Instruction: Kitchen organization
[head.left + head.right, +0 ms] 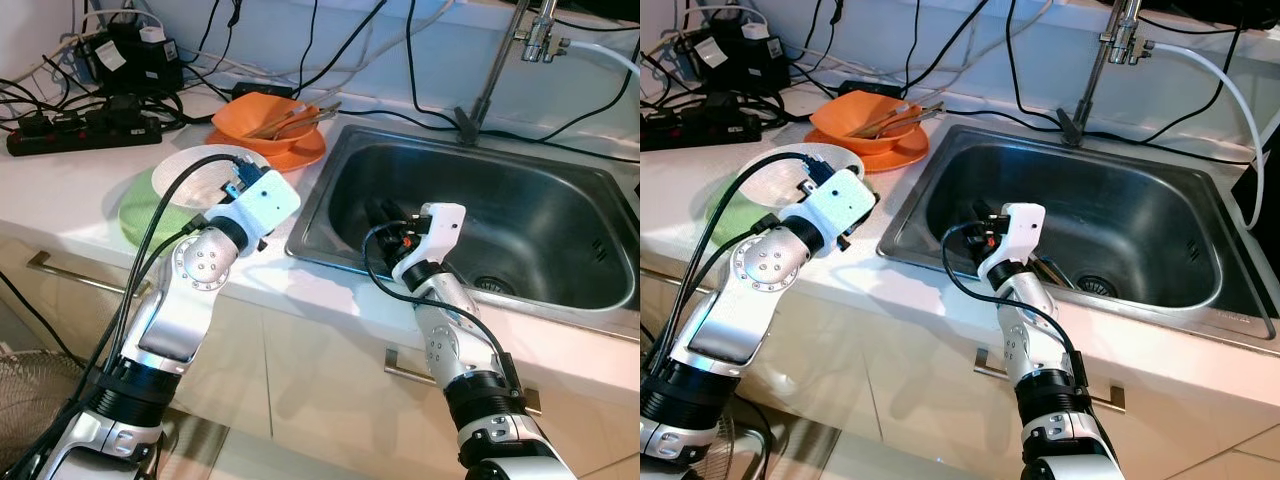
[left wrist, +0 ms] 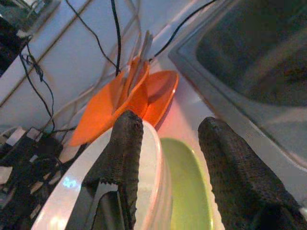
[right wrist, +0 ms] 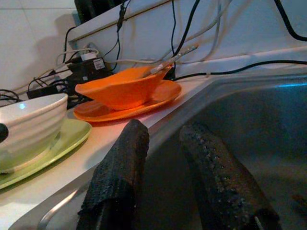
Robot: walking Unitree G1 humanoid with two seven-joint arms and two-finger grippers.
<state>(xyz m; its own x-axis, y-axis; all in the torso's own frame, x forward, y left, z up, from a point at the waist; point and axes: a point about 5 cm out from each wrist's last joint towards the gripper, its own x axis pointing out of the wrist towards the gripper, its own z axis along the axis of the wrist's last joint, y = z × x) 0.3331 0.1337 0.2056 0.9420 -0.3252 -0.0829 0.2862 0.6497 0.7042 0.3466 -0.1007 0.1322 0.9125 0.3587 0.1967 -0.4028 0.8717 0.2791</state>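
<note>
Here left pincer (image 2: 165,158) straddles white bowl (image 2: 153,167) rim.

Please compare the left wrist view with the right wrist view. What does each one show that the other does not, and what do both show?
The left wrist view alone shows the left end effector, open, one finger lying on the rim of the white bowl. The right wrist view alone shows the right end effector, open, at the edge of the sink, its fingers holding nothing. Both share the orange bowl with utensils on the orange plate, the white bowl on the green plate, the sink and the black cables.
</note>
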